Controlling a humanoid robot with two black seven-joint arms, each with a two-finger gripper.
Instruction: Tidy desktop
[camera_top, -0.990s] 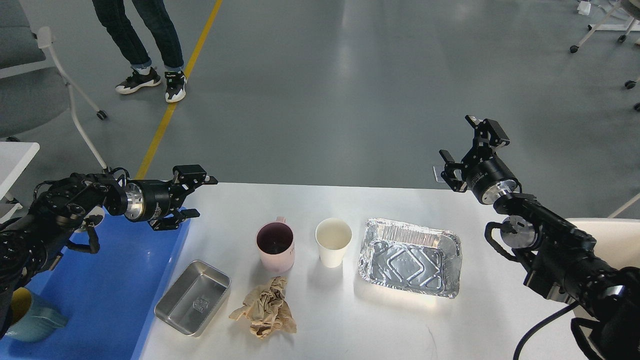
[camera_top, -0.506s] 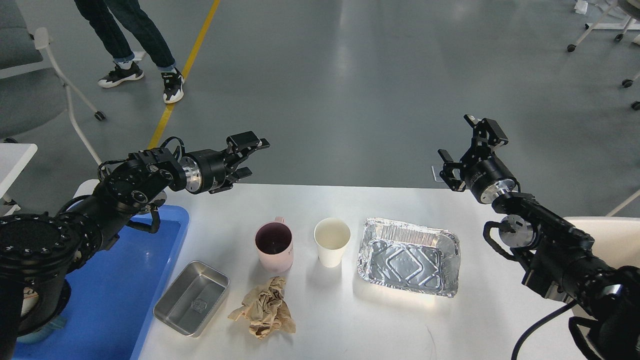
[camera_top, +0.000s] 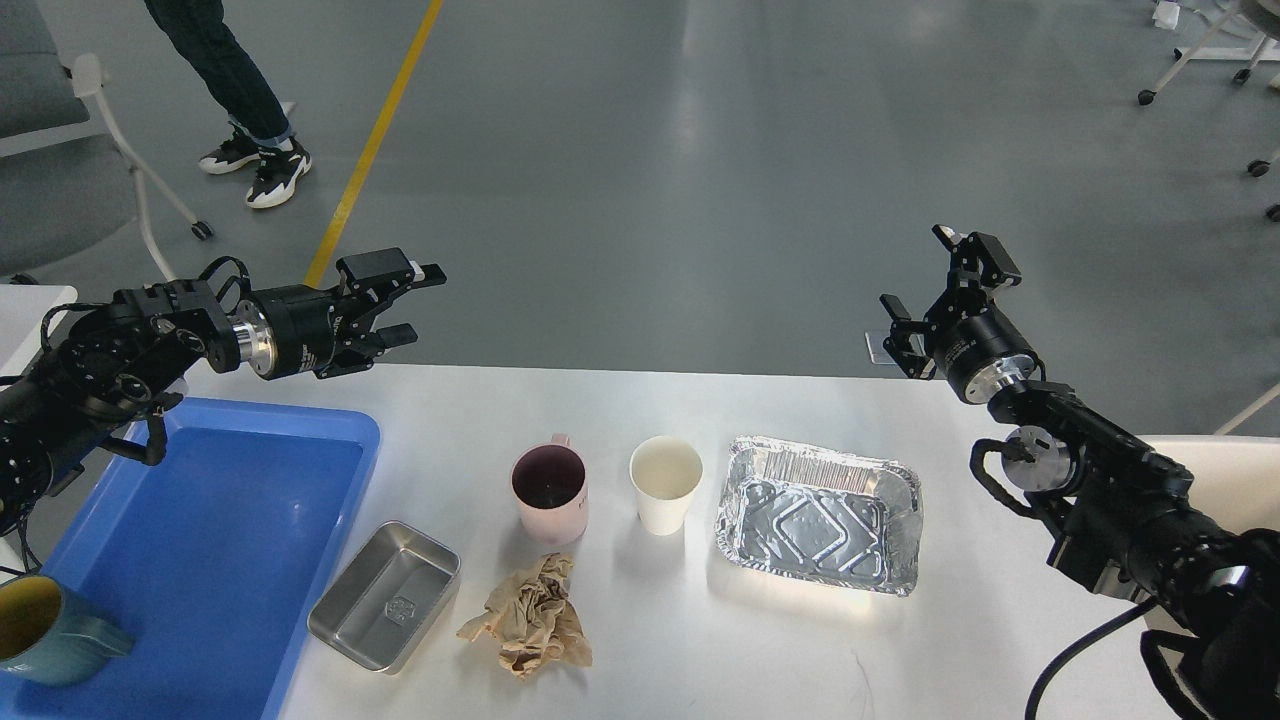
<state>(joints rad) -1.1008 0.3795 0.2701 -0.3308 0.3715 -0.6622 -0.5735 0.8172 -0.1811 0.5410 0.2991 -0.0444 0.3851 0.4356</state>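
Observation:
The white desktop (camera_top: 780, 650) holds a pink mug (camera_top: 549, 493), a white paper cup (camera_top: 666, 483), a foil tray (camera_top: 818, 514), a small steel tray (camera_top: 385, 594) and a crumpled brown paper (camera_top: 530, 616). My left gripper (camera_top: 405, 303) is open and empty, raised above the desktop's far left edge, behind the blue tray (camera_top: 200, 530). My right gripper (camera_top: 935, 290) is open and empty, raised beyond the desktop's far right edge.
A teal mug (camera_top: 45, 632) with a yellow inside sits at the near left of the blue tray. A person's legs (camera_top: 240, 90) stand on the floor at the far left by a yellow line. A small white table corner (camera_top: 20, 310) is at the left.
My left gripper swung up and right over the far edge, then pulled back left to above the blue tray's far side. The person stepped left. My right arm barely moved.

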